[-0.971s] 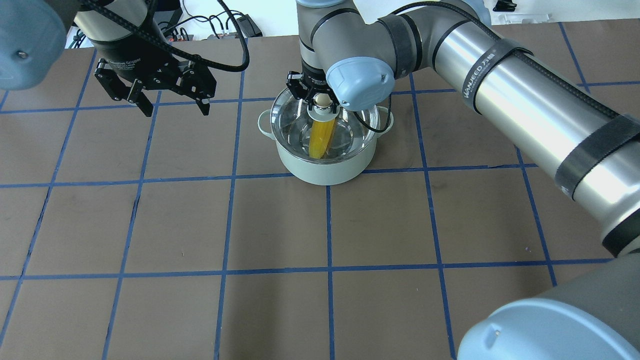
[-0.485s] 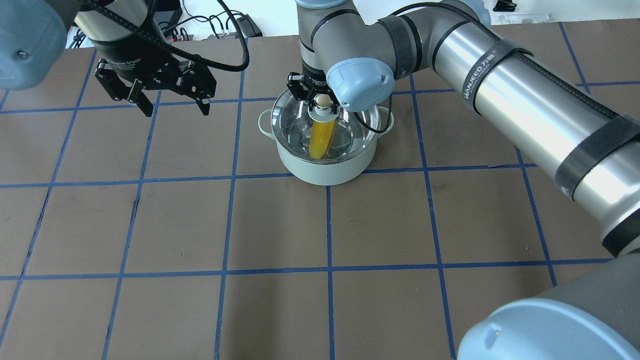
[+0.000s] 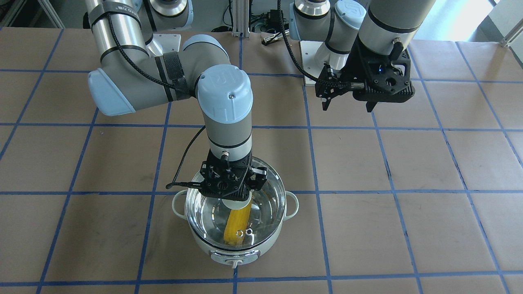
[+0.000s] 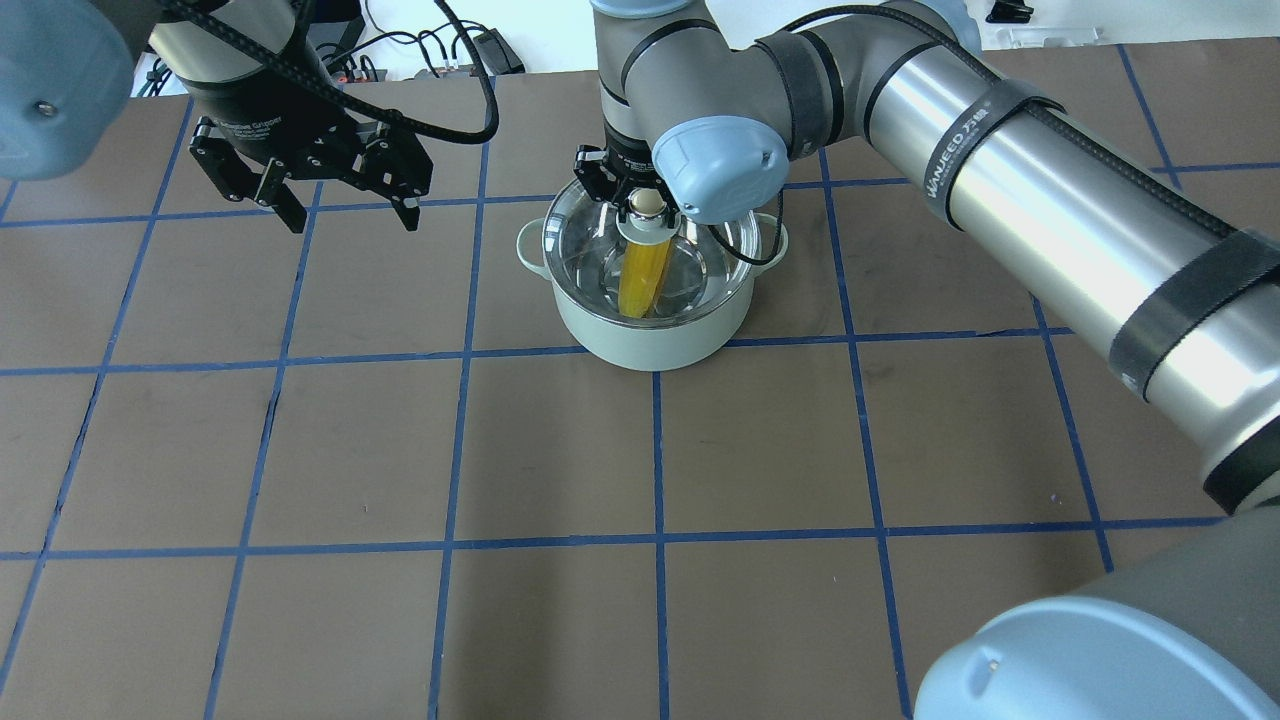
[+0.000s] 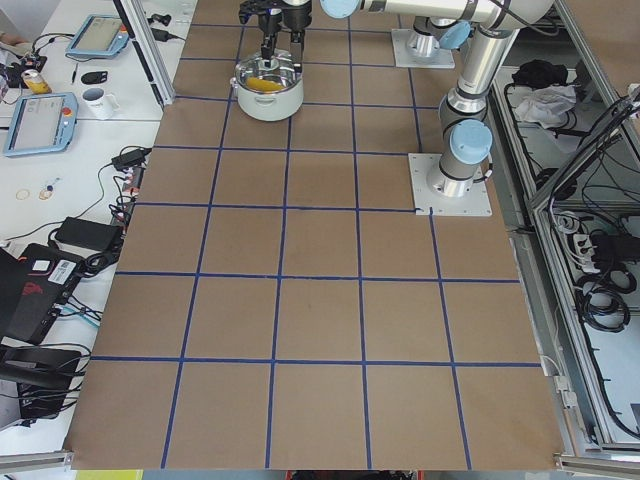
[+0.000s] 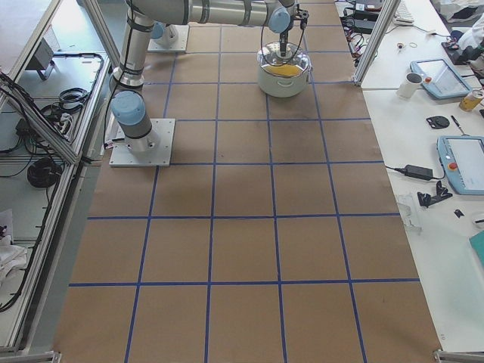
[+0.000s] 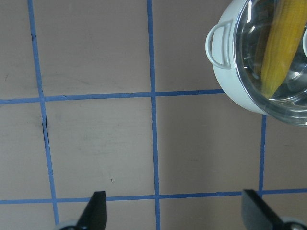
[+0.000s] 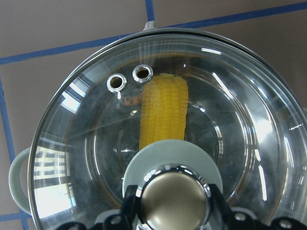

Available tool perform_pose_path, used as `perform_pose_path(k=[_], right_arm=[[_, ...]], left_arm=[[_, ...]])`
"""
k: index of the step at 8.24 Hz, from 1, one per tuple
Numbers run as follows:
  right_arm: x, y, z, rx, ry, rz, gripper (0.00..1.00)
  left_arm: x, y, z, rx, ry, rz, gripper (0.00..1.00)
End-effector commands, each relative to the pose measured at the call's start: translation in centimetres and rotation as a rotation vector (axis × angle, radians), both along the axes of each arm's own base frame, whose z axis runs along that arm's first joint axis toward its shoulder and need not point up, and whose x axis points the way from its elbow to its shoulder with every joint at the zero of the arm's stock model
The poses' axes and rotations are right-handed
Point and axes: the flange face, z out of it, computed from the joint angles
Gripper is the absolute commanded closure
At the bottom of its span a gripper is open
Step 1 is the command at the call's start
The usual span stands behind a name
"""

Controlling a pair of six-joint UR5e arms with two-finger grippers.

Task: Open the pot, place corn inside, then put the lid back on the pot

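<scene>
- My right end effector (image 8: 170,197) is closed on the knob (image 4: 647,204) of the lid (image 8: 240,120). At the bottom centre of the wrist view, a finger presses on each side of it.
- The lid rests on the pot (image 4: 650,335) in the upper centre of the overhead frame. The corn (image 8: 163,112) lies inside under the glass, so I judge that only the release is left.
- I cannot tell whether the lid's rim is seated all the way round. If one edge rides up on the pot, letting go could leave it tilted or let it slip.
- If I rise before my fingers are fully clear, I would drag the knob, lifting the lid off again or tugging the pot across the counter (image 4: 760,440).
- My cable (image 3: 184,163) hangs just beside the pot's handle (image 3: 176,203) and could catch on it as I pull away.
- My left end effector (image 4: 352,222) is open and empty in the upper left of the overhead frame, well apart from the pot, so I see little risk there.
</scene>
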Motion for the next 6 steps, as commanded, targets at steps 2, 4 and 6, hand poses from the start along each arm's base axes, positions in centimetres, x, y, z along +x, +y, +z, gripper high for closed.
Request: perform_pose_path(k=[2,4,6], right_arm=[[-0.01,-0.11,0.22,-0.016,0.001,0.008,1.0],[-0.02,-0.32,0.49,-0.04,0.0,0.012,1.0],[-0.08,-0.2,0.13,-0.035,0.004,0.011,1.0]], left_arm=[[0.02,-0.05,-0.06,0.001,0.0,0.001,0.0],[0.02,-0.1,-0.14,0.003,0.0,0.004,0.0],[0.01,-0.15,-0.22,0.004,0.0,0.005,0.0]])
